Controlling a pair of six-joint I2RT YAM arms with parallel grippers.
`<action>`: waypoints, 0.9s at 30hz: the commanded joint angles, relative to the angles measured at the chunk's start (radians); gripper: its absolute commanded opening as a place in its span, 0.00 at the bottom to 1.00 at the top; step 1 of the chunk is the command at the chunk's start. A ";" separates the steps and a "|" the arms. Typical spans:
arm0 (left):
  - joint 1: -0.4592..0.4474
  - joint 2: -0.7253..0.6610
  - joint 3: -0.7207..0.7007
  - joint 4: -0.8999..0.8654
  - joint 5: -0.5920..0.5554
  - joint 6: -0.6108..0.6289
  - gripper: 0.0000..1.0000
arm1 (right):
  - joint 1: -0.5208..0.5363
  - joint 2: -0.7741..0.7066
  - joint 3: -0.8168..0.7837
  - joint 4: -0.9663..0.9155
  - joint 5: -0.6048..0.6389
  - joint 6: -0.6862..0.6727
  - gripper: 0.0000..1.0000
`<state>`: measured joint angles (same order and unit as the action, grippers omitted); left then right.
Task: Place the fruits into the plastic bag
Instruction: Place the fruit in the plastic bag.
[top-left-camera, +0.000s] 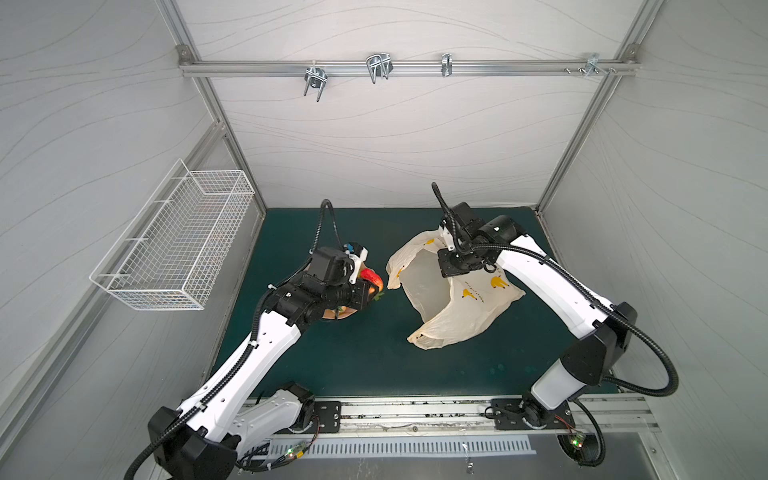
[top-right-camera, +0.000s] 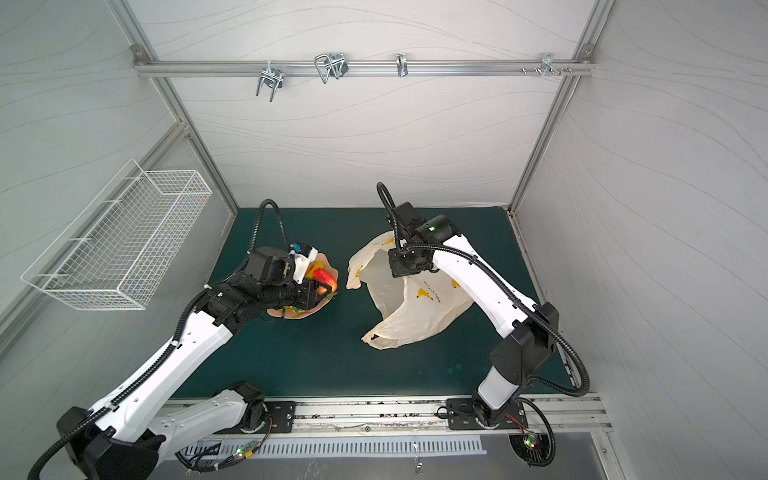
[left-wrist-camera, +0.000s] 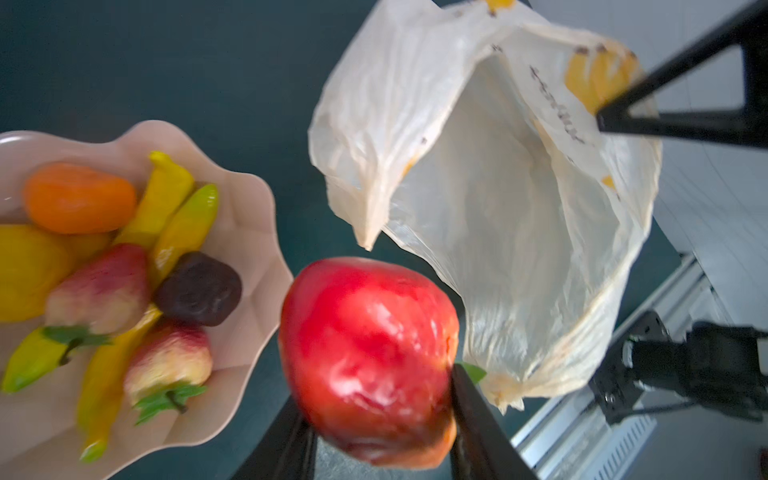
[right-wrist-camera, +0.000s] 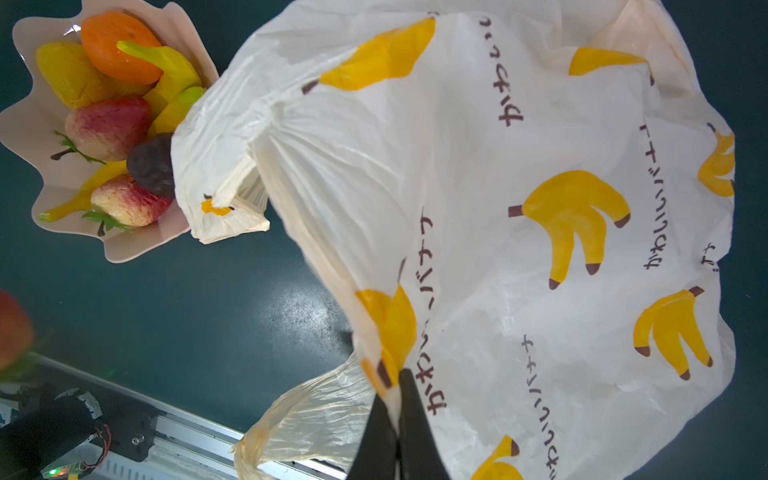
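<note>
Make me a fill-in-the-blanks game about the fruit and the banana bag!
1. The left gripper holds a ____ fruit.
2. The right gripper pinches the bag, which is printed with yellow ____.
3. The dark fruit lies in the ____ plate.

Missing words: red; bananas; pink.

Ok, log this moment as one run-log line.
left claw: holds red fruit, not yet in bag | right claw: pinches plastic bag edge, mouth open | other fruits: on plate
</note>
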<state>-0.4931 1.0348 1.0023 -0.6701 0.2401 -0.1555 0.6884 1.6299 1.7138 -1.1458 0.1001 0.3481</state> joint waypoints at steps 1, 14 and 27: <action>-0.050 -0.005 0.007 0.054 0.047 0.115 0.37 | -0.004 0.001 0.018 -0.045 0.006 -0.008 0.00; -0.218 0.175 -0.003 0.039 -0.004 0.157 0.32 | -0.004 -0.012 0.007 -0.042 -0.011 0.011 0.00; -0.246 0.470 0.133 0.124 0.088 0.144 0.30 | 0.003 -0.056 -0.031 -0.031 -0.046 0.067 0.00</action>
<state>-0.7303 1.4631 1.0790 -0.6003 0.2886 -0.0216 0.6888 1.6146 1.6958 -1.1538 0.0723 0.3862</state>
